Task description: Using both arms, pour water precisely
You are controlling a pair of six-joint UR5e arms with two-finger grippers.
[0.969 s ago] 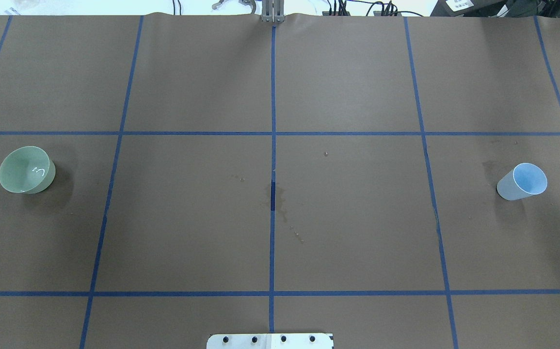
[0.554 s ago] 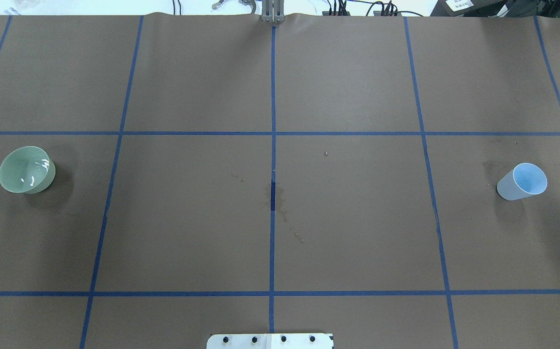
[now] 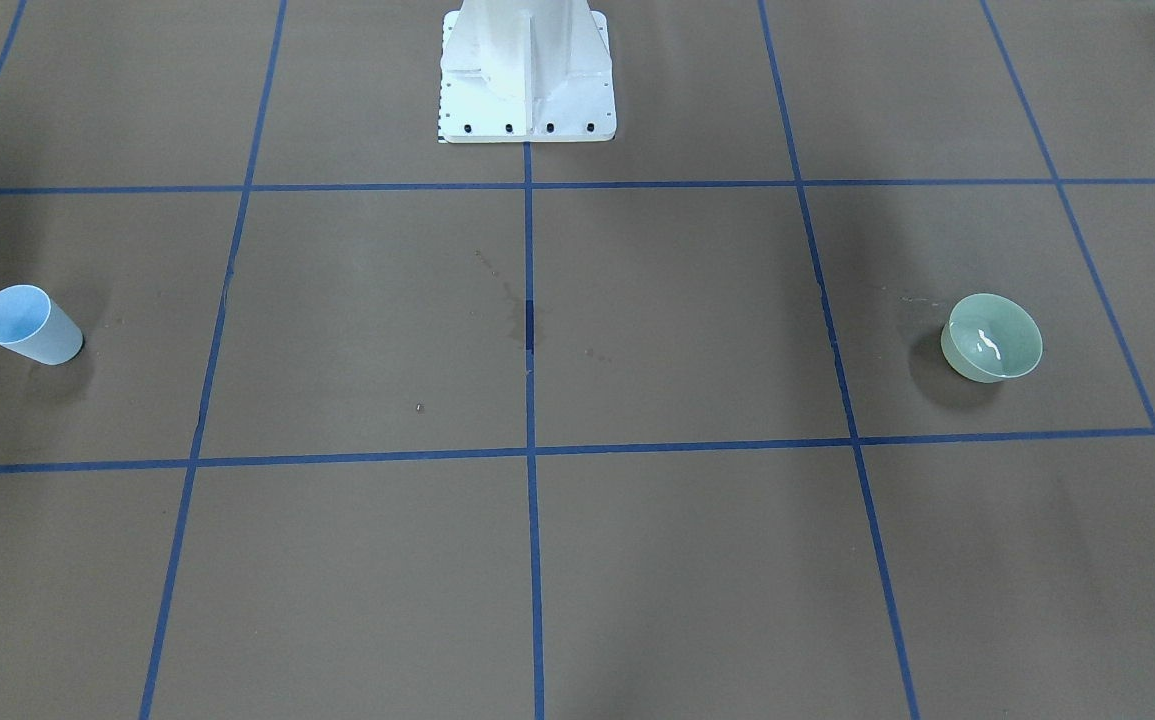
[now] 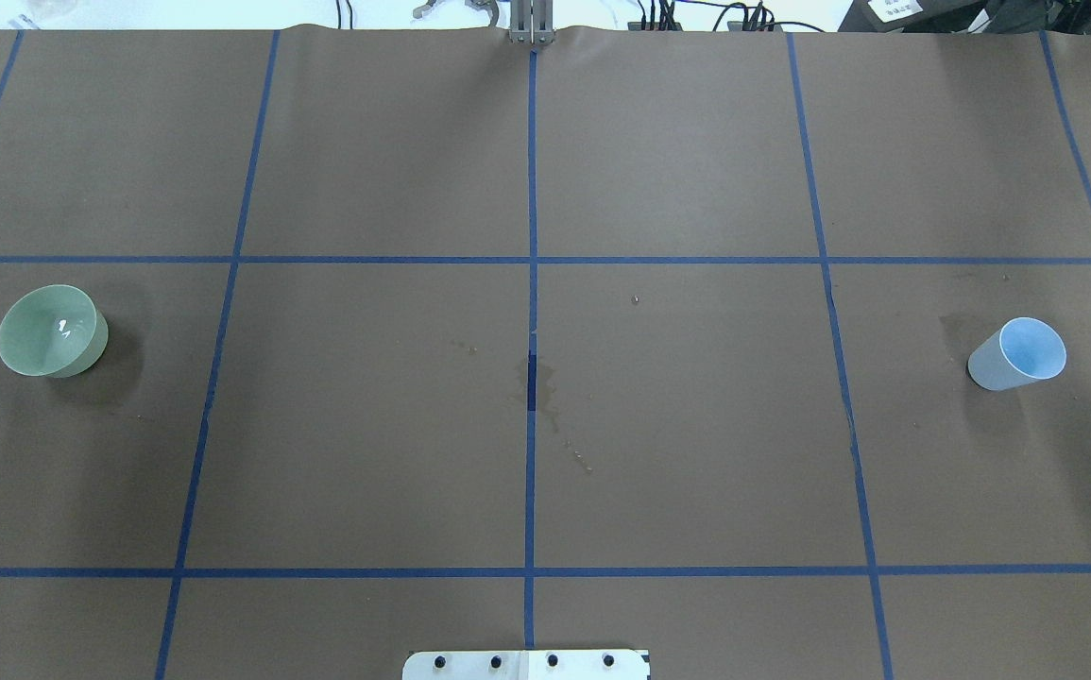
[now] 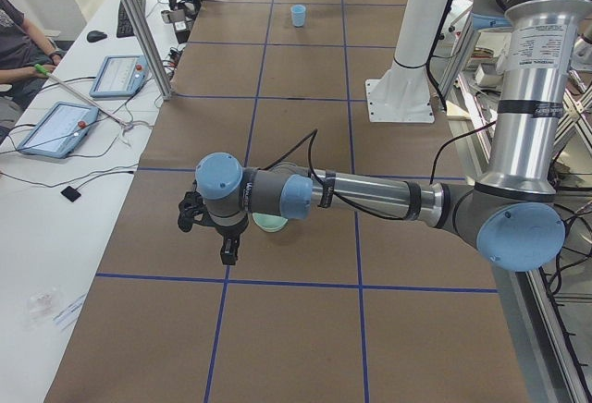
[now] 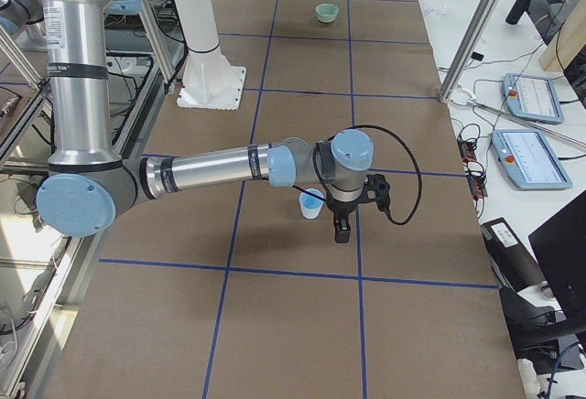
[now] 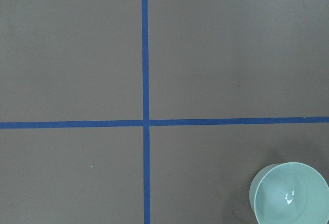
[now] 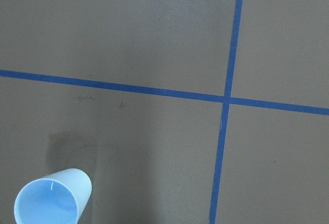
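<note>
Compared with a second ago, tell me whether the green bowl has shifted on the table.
No. The green bowl sits at the same spot beside the blue tape line; only the glints on the water inside have changed.

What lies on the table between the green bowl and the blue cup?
No object. The overhead view shows only brown table cover, blue tape lines and faint dark stains between the green bowl and the blue cup.

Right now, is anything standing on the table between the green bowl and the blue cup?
Nothing visible does. Between the green bowl and the blue cup, the table shows only flat blue tape lines and faint stains.
</note>
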